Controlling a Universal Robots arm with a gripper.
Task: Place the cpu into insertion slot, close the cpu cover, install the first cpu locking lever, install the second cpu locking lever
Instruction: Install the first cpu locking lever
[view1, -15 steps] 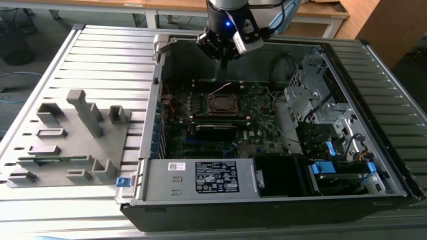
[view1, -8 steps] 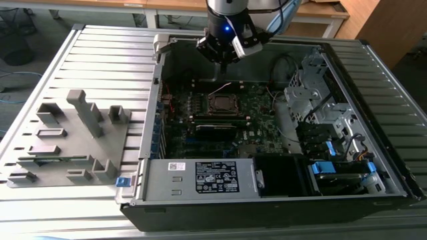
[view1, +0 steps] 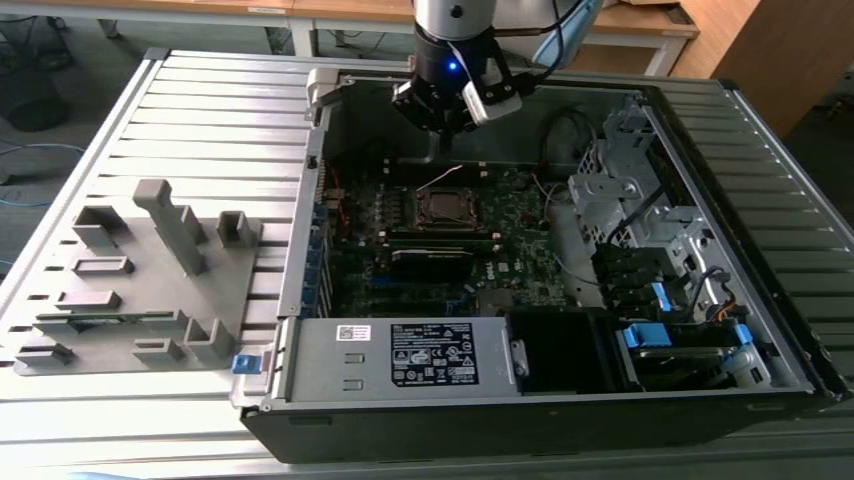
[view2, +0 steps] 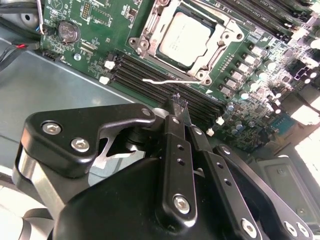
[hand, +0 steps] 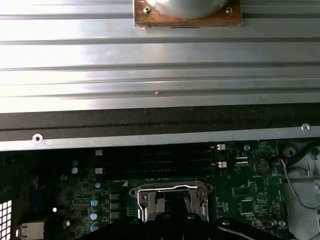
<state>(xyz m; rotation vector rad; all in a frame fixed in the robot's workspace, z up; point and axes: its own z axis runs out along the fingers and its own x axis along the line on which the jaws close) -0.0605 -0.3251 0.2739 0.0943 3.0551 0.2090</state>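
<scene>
I have the gripper (view1: 437, 155) closed on nothing at the slot's (view1: 445, 207) 12 o'clock, probably as a narrow tip for the loose lever (view2: 170, 79) beside the seated cpu (view2: 184, 32).

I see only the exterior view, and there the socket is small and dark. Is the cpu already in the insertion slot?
Observer: Yes. In the second wrist view the cpu lies in the insertion slot, and the cpu cover lies down around it.
Operator: And a locking lever?
Observer: A thin wire lever runs beside the insertion slot, next to the memory slots. Whether it is latched I cannot tell.
Operator: Does the gripper hold something?
Observer: No. In that view the gripper is shut and empty, apart from the insertion slot.
</scene>
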